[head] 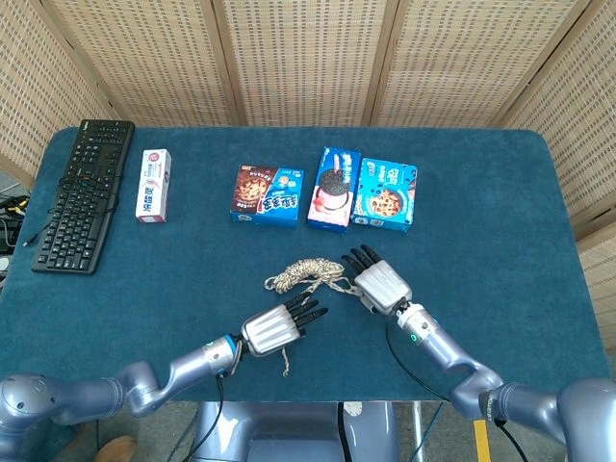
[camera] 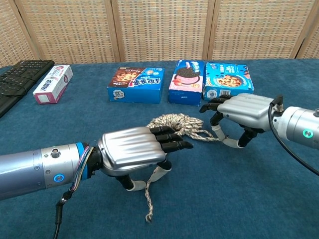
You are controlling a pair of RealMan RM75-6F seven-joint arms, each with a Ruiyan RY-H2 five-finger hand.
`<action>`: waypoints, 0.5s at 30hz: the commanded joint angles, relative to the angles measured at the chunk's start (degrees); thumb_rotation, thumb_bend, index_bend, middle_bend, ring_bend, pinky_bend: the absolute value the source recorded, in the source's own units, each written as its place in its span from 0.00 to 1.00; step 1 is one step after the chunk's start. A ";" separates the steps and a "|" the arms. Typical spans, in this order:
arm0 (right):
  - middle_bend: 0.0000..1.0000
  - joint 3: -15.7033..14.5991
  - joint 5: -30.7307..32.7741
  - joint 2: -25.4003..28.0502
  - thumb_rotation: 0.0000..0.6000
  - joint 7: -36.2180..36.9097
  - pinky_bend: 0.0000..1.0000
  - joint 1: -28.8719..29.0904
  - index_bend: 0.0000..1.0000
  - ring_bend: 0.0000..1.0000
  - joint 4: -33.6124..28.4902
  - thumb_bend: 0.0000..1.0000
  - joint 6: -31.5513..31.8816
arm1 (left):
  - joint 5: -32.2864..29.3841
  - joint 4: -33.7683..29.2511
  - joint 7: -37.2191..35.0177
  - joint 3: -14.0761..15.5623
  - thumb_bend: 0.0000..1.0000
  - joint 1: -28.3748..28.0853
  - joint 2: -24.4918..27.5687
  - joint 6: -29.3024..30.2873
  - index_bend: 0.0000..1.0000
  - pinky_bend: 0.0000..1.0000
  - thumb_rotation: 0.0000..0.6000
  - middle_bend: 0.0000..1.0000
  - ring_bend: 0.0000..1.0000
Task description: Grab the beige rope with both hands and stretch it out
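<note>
Rope (head: 306, 270) lies bunched on the desk (head: 500, 221) near the boxes (head: 327, 197). Left robot hand (head: 274, 327) pinches its loose end, right robot hand (head: 378, 283) pinches a strand beside the bunch

The left hand (camera: 133, 154) covers the stretch of rope (camera: 175, 122) beneath its palm, so whether its fingers grip it cannot be told. The right hand (camera: 243, 112) likewise hides any contact with the rope's right strands. In the chest view the keyboard (camera: 19, 79) is cut by the left edge.
</note>
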 commanded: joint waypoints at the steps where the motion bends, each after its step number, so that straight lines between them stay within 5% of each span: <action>1: 0.09 0.06 0.06 0.00 1.00 0.20 0.00 -0.03 0.65 0.00 -0.01 0.46 -0.04 | -0.14 0.03 -0.02 0.02 0.31 -0.13 -0.07 0.10 0.58 0.00 1.00 0.00 0.00; 15: 0.09 -0.08 -0.27 0.21 1.00 0.37 0.00 -0.21 0.65 0.00 -0.03 0.47 -0.02 | -1.41 0.04 1.08 0.24 0.34 -0.66 -0.86 -0.34 0.58 0.00 1.00 0.00 0.00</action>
